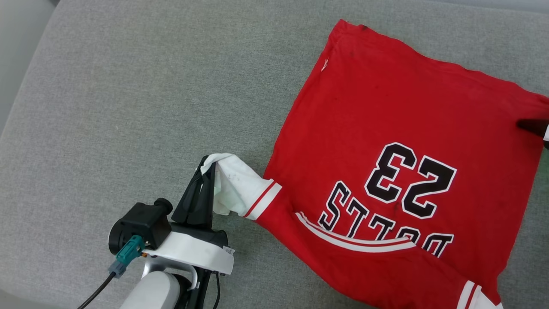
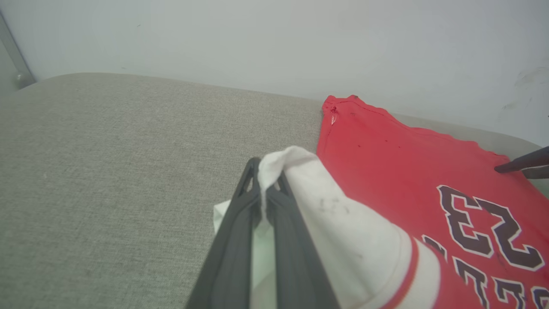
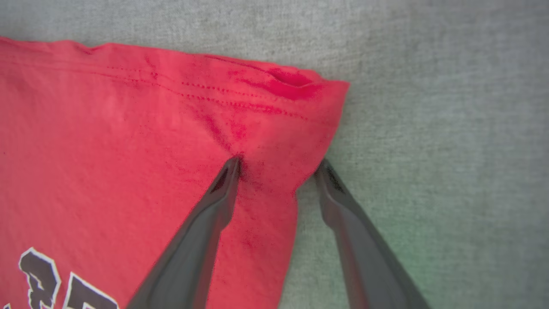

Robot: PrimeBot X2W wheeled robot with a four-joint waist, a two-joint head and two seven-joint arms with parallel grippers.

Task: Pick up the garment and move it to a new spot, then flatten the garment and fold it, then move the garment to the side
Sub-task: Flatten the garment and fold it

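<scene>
The red jersey T-shirt (image 1: 386,120) lies spread out, front up, on the right part of a grey fabric cushion (image 1: 128,107). In the head view its black "23" and lettering read upside down, the striped collar is nearest the robot and the hem is at the far side. The left gripper (image 1: 206,165) has its two dark fingers pressed together on the end of the white sleeve (image 1: 238,189), pinching it and holding it raised off the cushion, so the sleeve stretches from the shirt's body up to the fingertips. The right gripper (image 3: 279,167) is at the shirt's far right hem corner with its fingers spread. One fingertip (image 3: 229,171) presses into the red fabric, and the other touches the shirt's side edge, over the grey cushion. A pale wall (image 2: 257,38) rises behind the cushion.
</scene>
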